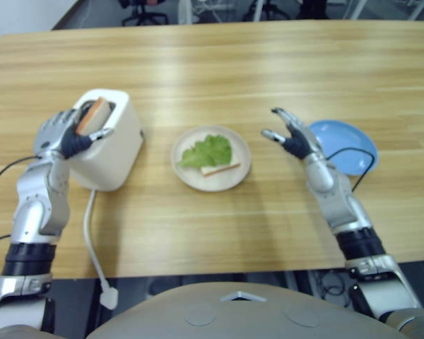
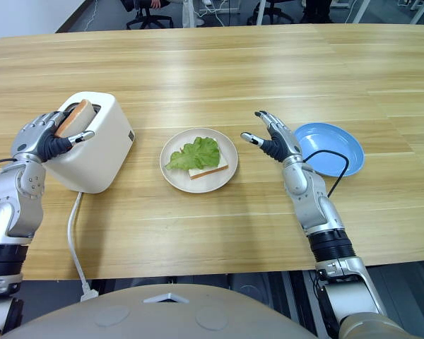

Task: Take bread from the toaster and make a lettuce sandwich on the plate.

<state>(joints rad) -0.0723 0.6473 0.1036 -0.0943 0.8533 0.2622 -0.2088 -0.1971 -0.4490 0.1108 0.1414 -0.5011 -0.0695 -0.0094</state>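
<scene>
A white, rounded toaster (image 2: 99, 152) sits just to the right of the left hand (image 2: 39, 138). A brown-crusted bread slice (image 2: 75, 117) stands upright in its top slot, and the fingers of that hand are spread open around it. A round cream plate (image 2: 198, 189) lies just to the left of the open right hand (image 2: 272, 138), between the two hands. On it a second slice (image 2: 210, 169) lies flat, largely covered by a ruffled green lettuce leaf (image 2: 194, 153).
</scene>
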